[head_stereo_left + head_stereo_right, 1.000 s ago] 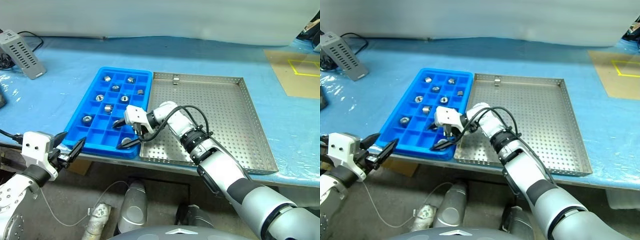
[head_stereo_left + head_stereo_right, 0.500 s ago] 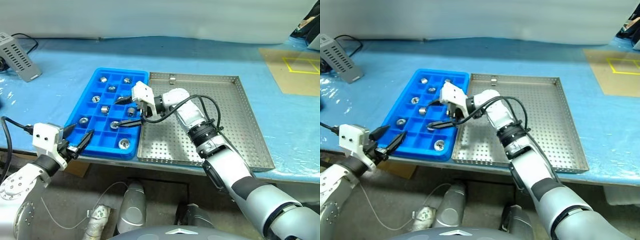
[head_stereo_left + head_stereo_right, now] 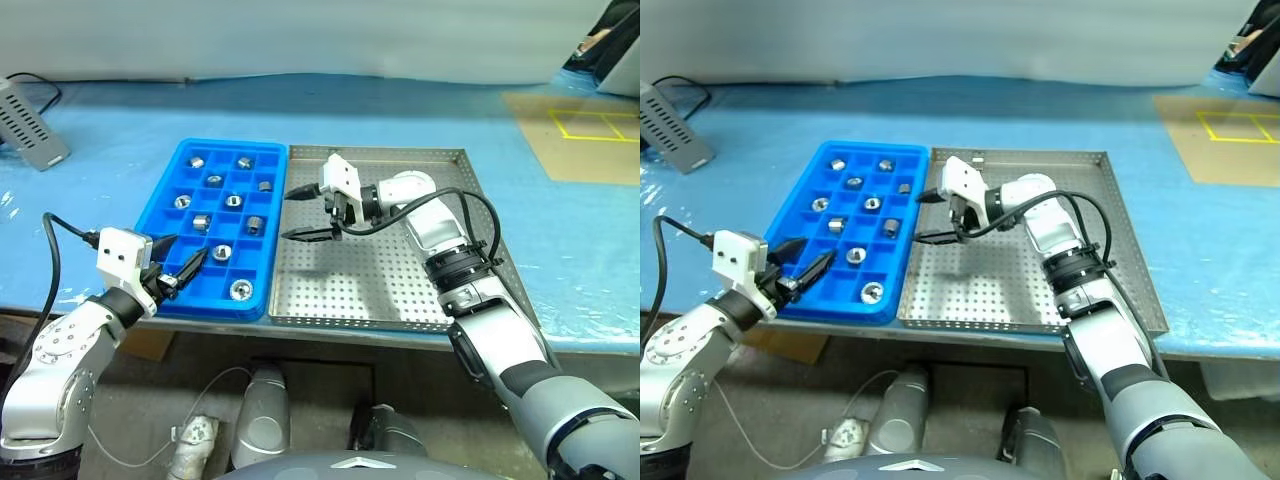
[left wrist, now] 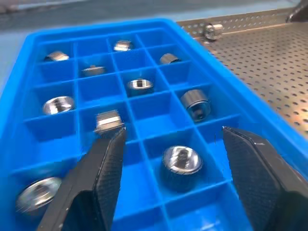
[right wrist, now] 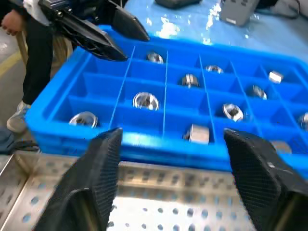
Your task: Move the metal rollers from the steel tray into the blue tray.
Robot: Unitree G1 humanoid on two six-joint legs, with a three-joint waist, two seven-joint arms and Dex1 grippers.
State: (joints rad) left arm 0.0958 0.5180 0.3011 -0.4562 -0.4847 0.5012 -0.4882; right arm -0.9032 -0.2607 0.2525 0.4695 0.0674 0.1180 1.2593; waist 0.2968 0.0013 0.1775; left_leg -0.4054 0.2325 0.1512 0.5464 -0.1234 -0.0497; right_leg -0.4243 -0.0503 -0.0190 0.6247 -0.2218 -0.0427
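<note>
your right jaws are spread, nothing between them, hanging over the steel tray at its edge beside the blue tray, tips pointing toward the blue one. your left jaws are spread and empty too, at the blue tray's near corner, over the front cells. rollers: all but one of the ones you can see sit in the blue tray's cells, one per cell, about ten, the nearest in the front row by the left jaws. steel tray floor looks bare apart from a metal roller at its far rim. both trays sit side by side, touching, on the blue-covered desk. grey box at the far left of the desk.
</note>
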